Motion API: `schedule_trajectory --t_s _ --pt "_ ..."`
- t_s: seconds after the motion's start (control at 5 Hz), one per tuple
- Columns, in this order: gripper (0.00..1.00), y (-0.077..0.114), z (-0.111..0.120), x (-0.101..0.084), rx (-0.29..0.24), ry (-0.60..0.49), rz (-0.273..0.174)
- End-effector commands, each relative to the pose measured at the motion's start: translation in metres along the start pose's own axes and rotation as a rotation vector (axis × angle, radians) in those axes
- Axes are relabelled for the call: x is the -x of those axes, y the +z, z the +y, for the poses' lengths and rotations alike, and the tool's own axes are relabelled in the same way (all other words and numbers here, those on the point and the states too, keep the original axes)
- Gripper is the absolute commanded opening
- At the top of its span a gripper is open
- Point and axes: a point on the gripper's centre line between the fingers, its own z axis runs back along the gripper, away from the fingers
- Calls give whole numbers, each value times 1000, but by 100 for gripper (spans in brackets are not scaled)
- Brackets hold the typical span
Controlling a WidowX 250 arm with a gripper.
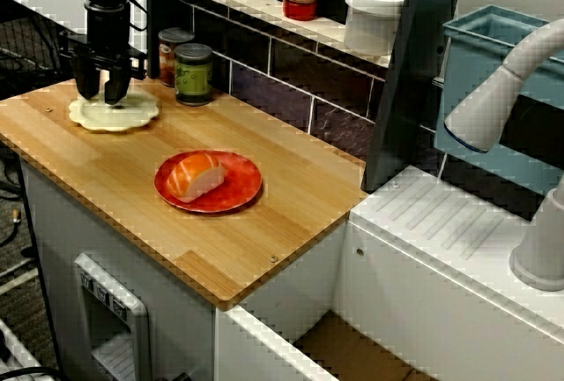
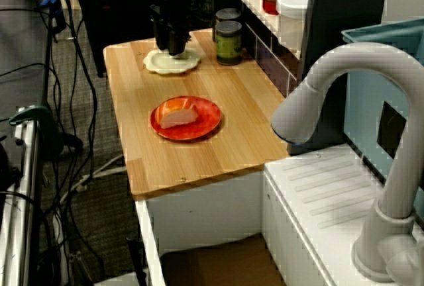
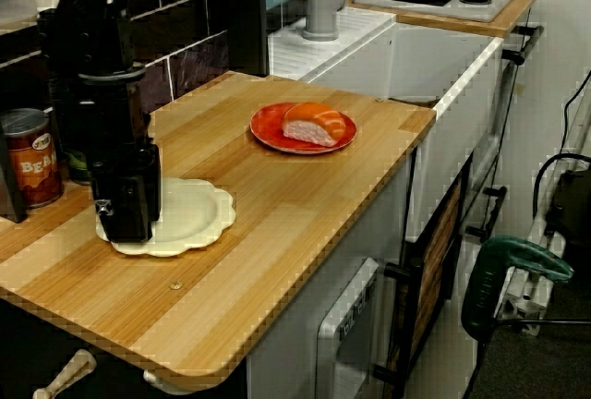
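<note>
Nearest: pale wooden countertop [image 1: 264,231], with round red plate [image 1: 249,183] mid-board, carrying orange-and-white salmon sushi piece [image 1: 196,176]. At far corner, black gripper [image 1: 101,92] pointing straight down over cream scalloped plate [image 1: 143,115], fingers parted, nothing visible between; tips at plate's surface, contact hard to tell. Just beside cream scalloped plate, by tiled wall [image 1: 291,77]: green-labelled jar [image 1: 193,72] and red-labelled can [image 1: 166,50], well apart from round red plate.

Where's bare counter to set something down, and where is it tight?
Free: the wooden counter in front of the red plate, the end between that plate and the drainboard, and the band between it and the cream plate. Crowded: the back corner, claw over the cream plate beside two cans.
</note>
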Motion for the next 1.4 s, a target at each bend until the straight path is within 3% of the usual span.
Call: schedule_trajectory --t_s 0.0,0.4,0.6,0.8,1.0,1.2 --pt "100 34 -11 1 68 -100 -9" --pt "100 52 -29 26 158 -195 -5" --pt "100 57 -48 39 151 -213 -36" --pt "100 62 -70 51 171 -214 -40" --pt "100 65 -88 61 187 -200 -72" --pt "100 68 -110 73 163 -233 -88"
